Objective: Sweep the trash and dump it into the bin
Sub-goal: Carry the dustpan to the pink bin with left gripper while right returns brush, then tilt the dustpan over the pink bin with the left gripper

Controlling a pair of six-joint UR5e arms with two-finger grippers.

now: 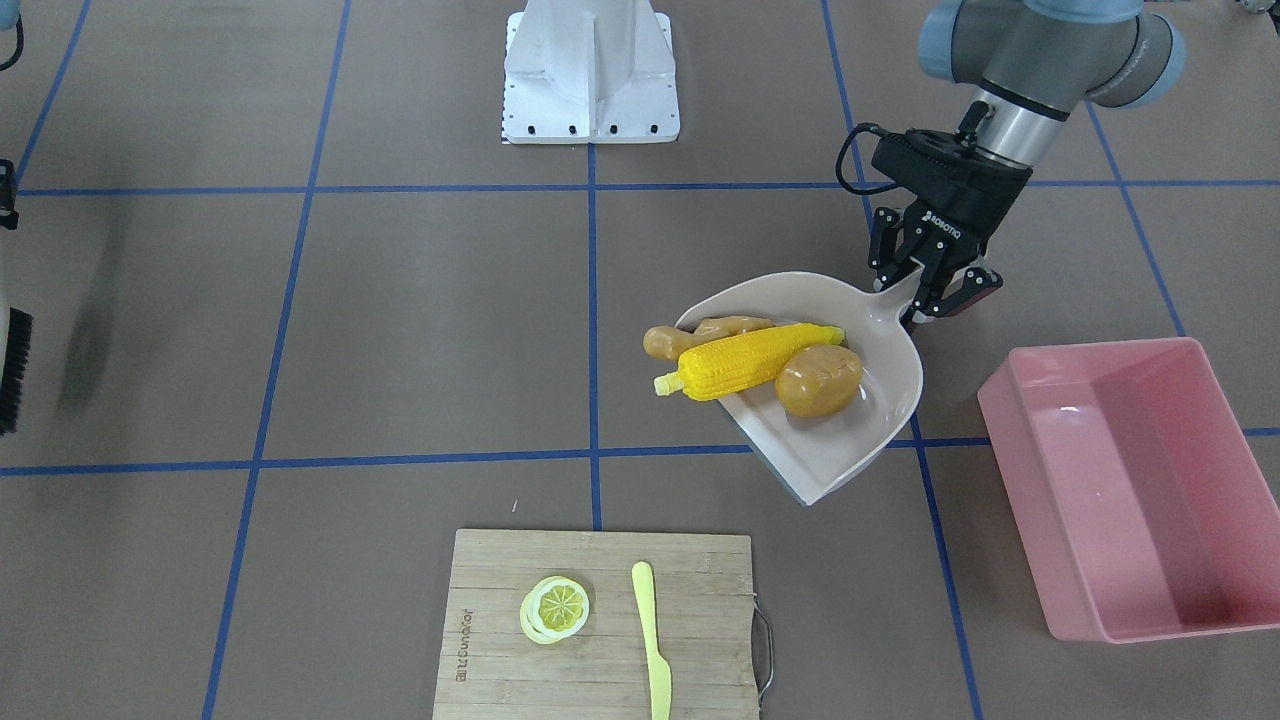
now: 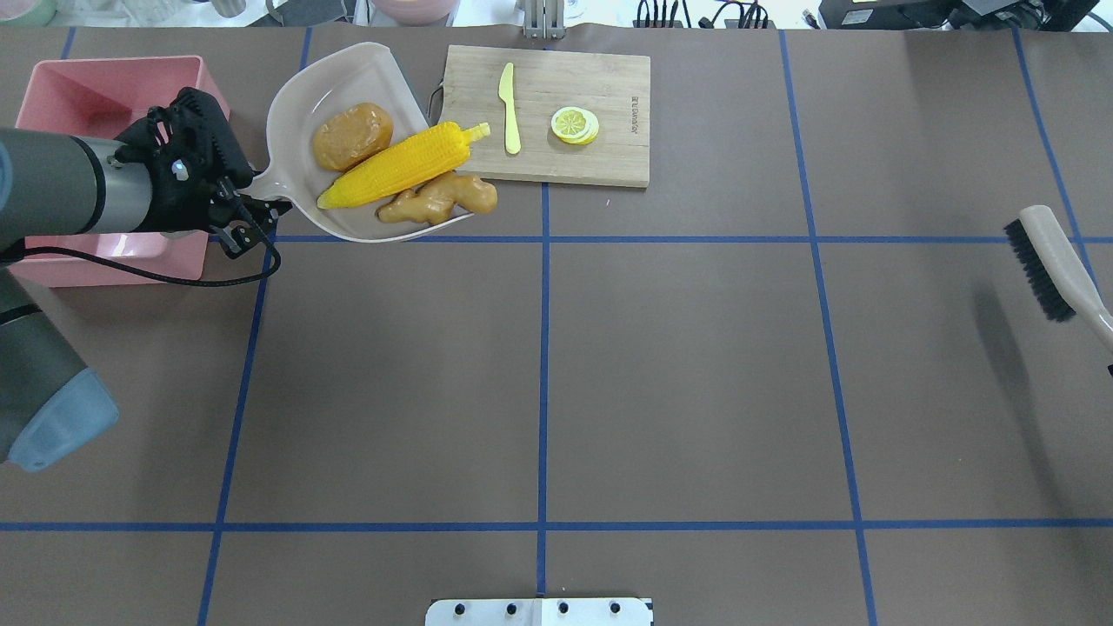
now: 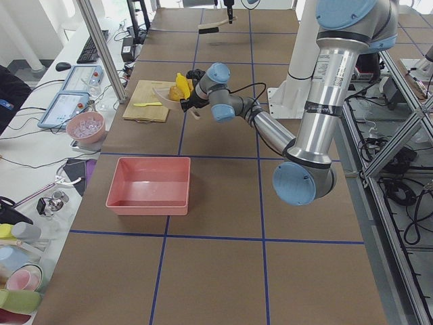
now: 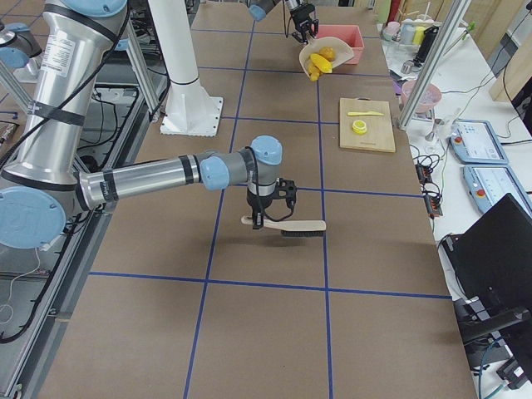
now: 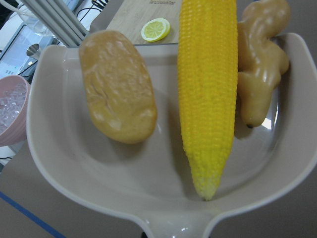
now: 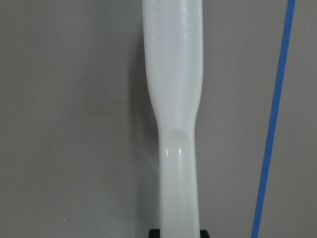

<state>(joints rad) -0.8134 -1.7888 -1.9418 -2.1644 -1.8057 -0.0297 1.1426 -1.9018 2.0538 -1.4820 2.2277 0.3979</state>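
Note:
My left gripper [image 1: 925,292] is shut on the handle of the beige dustpan [image 1: 850,452] and holds it lifted and tilted beside the pink bin [image 1: 1130,480]. In the pan lie the yellow corn cob [image 1: 750,360], the brown potato [image 1: 818,380] and the tan ginger root [image 1: 700,335]; the corn tip and ginger stick out over the open lip. The left wrist view shows the potato [image 5: 119,87], corn [image 5: 208,94] and ginger [image 5: 260,64] in the pan. My right gripper [image 4: 264,214] is shut on the handle of a brush [image 2: 1052,265], far off on the robot's right side of the table.
A wooden cutting board [image 1: 690,600] with a lemon slice [image 1: 555,608] and a yellow knife [image 1: 650,625] lies near the dustpan on the operators' side. The robot's white base [image 1: 590,70] stands at mid table edge. The bin shows nothing inside.

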